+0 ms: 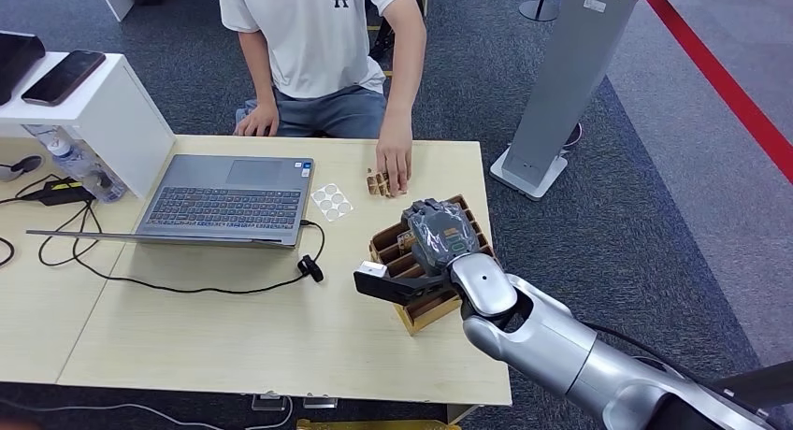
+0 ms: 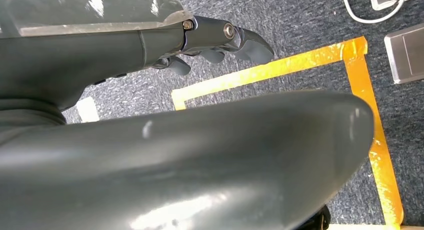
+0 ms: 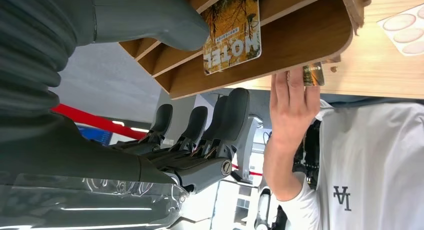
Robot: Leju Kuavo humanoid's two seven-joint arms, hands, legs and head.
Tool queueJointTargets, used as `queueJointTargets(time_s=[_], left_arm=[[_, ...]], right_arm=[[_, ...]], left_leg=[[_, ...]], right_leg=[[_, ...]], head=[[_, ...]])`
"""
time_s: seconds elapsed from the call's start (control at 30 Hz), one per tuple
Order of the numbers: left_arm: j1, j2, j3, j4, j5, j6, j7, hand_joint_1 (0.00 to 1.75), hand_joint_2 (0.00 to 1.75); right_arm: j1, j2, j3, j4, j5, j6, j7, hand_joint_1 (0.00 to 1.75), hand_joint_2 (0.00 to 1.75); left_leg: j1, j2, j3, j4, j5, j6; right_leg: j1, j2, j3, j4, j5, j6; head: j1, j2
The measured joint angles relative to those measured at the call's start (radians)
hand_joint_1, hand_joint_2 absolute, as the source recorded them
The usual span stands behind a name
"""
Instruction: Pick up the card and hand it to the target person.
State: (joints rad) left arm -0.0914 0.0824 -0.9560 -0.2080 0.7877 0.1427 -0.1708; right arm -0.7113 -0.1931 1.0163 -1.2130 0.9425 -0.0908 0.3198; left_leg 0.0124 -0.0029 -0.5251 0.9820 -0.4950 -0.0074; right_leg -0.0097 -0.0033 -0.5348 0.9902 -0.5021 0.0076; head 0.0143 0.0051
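From the head view, the right hand (image 1: pixel 432 236) hovers over a slotted wooden card holder (image 1: pixel 468 220) at the table's (image 1: pixel 234 346) right edge, fingers bent down over the slots; whether they touch anything cannot be told here. A person (image 1: pixel 323 37) sits across the table with one hand (image 1: pixel 395 164) resting on a small brown object just beyond the holder. A laptop (image 1: pixel 224 201), a sheet of round stickers (image 1: pixel 331 201) and a black cable (image 1: pixel 187 285) lie to the left, and a grey stand (image 1: pixel 561 84) rises on the carpet to the right.

The left wrist view shows the left hand (image 2: pixel 220 45) over grey carpet marked with yellow tape (image 2: pixel 365 85), its fingers slightly curled and holding nothing.

In the right wrist view, a hotel card (image 3: pixel 232 32) stands in a slot of the holder (image 3: pixel 300 35). The thumb (image 3: pixel 150 20) rests at the card's edge, while the darker fingers (image 3: pixel 200 125) stay apart from it, spread and empty. The person's hand (image 3: pixel 290 107) lies just past the holder.
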Motion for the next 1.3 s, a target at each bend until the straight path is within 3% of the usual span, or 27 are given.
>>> queueJointTargets(time_s=[0.7,0.97,1.1,1.23,1.3], left_arm=[[0.000,0.000,-0.007,0.000,0.010,0.003,0.000,0.00,0.00],[0.000,0.000,-0.008,0.000,0.020,0.004,0.001,0.00,0.00],[0.000,0.000,-0.008,0.000,0.023,0.004,0.001,0.00,0.00],[0.000,0.000,-0.009,0.000,0.023,0.004,0.001,0.00,0.00],[0.000,0.000,-0.009,0.000,0.024,0.004,0.001,0.00,0.00]], right_arm=[[-0.005,0.001,0.018,0.040,-0.022,-0.006,0.011,0.79,1.75],[-0.008,0.002,0.033,0.046,-0.036,-0.021,0.004,0.48,1.75],[-0.009,0.003,0.036,0.049,-0.038,-0.025,0.004,0.51,1.75],[-0.010,0.004,0.039,0.050,-0.038,-0.025,0.004,0.72,1.75],[-0.010,0.004,0.040,0.051,-0.039,-0.026,0.004,0.74,1.75]], left_leg=[[0.000,0.000,0.000,0.000,0.001,0.000],[0.000,0.000,0.000,0.000,0.001,0.000],[0.000,0.000,0.000,0.000,0.001,0.000],[0.000,0.000,0.000,0.000,0.001,0.000],[0.000,0.000,0.000,0.000,0.001,0.000]], right_leg=[[0.000,0.000,0.000,0.000,0.001,0.000],[0.000,0.000,0.000,0.000,0.002,0.001],[0.000,0.000,0.000,0.000,0.002,0.001],[0.000,0.000,0.000,0.000,0.002,0.001],[0.000,0.000,0.000,0.000,0.002,0.001]], head=[[0.000,0.000],[0.000,0.000],[0.000,0.000],[0.000,0.000],[0.000,0.000]])
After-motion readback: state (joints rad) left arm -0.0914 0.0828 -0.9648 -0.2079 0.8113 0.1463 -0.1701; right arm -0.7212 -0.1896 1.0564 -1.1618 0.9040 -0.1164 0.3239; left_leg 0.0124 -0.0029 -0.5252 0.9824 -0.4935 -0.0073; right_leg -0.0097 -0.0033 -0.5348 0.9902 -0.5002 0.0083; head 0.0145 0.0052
